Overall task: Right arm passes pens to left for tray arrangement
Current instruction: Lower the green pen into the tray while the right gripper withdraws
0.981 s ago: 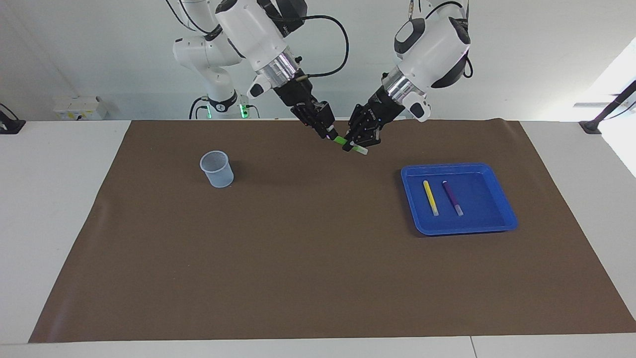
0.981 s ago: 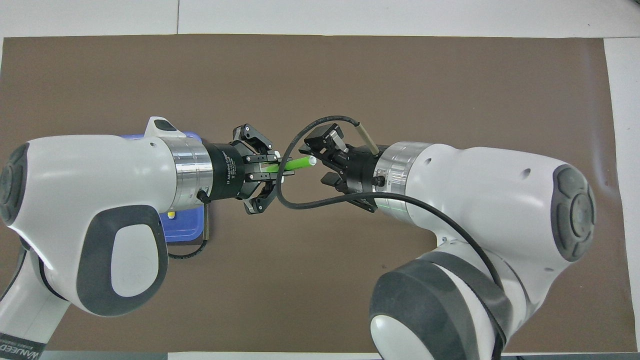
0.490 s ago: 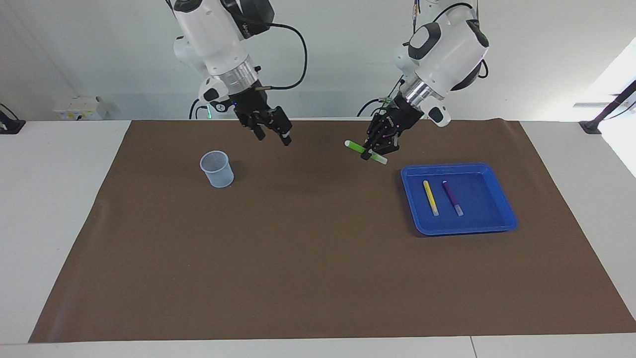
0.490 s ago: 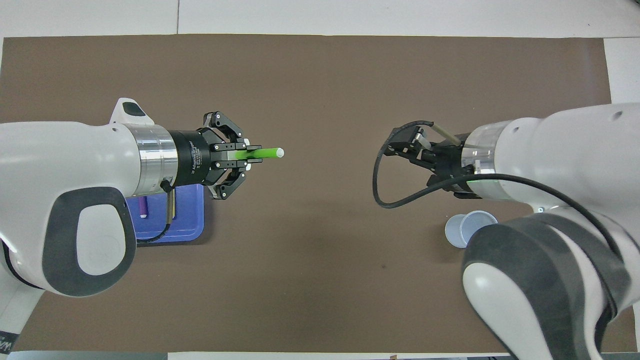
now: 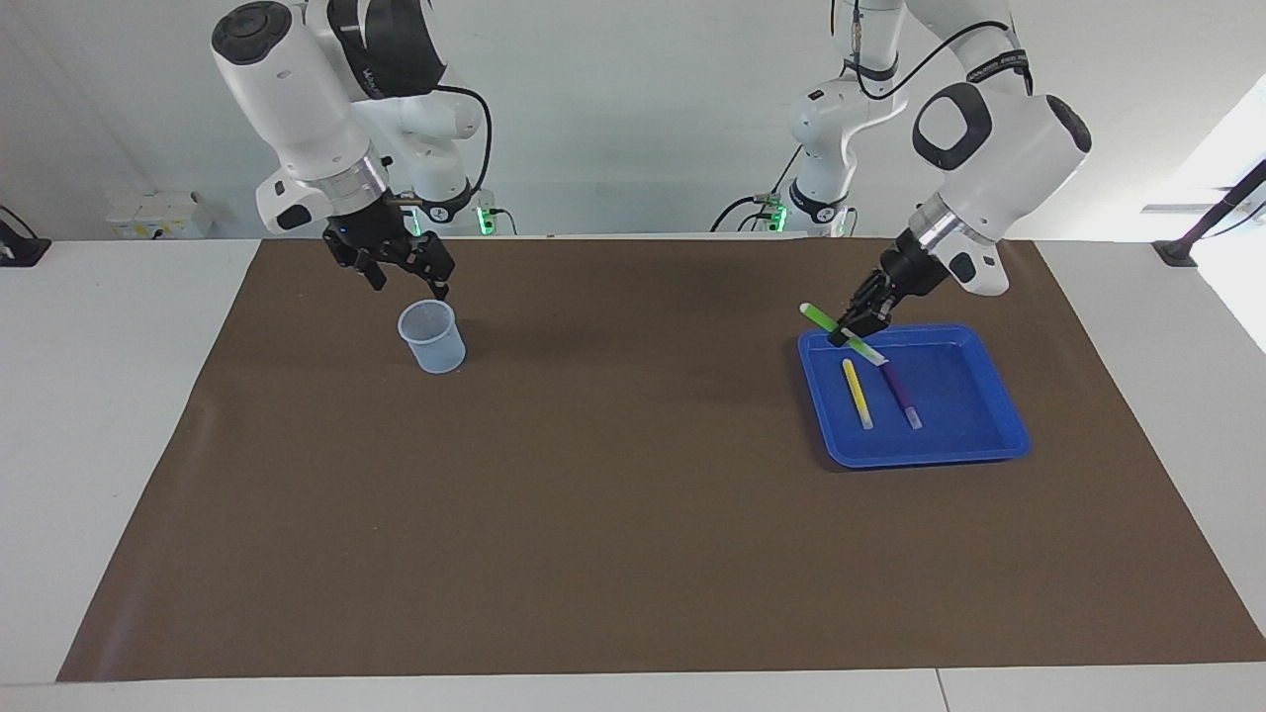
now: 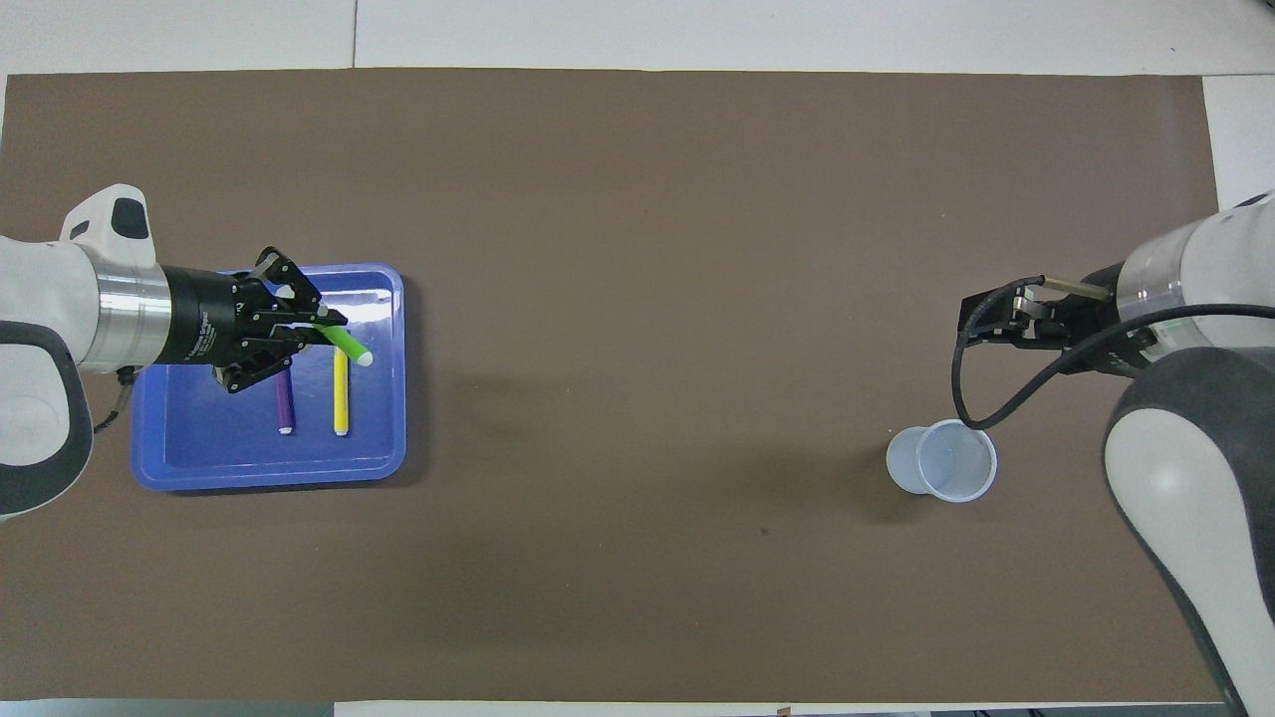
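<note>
The left gripper [image 5: 859, 327] is clamped on the green pen [image 5: 829, 325], which hangs slanted over the edge of the blue tray [image 5: 999, 447] nearest the table's middle; the yellow pen [image 5: 857, 393] and the purple pen [image 5: 900, 393] lie side by side in the tray, close together but apart; the right gripper [image 5: 404, 269] waits with its fingers spread and nothing between them, above the brown mat [image 5: 613, 514] just beside the clear cup [image 5: 432, 337], which stands at the right arm's end.

What could go wrong, I'd say: the green pen is held at a slant across the line of the other two, so if it is let go from there it may land crosswise on the purple pen or roll against it and spoil the row; one end also pokes out past the tray's rim, so an early release could tip it onto the mat; the pens are round and the tray floor looks slick, so a drop from any height may send one rolling.

As for writing, the left gripper's black collar carries small white print in the overhead view, too small for me to read.
</note>
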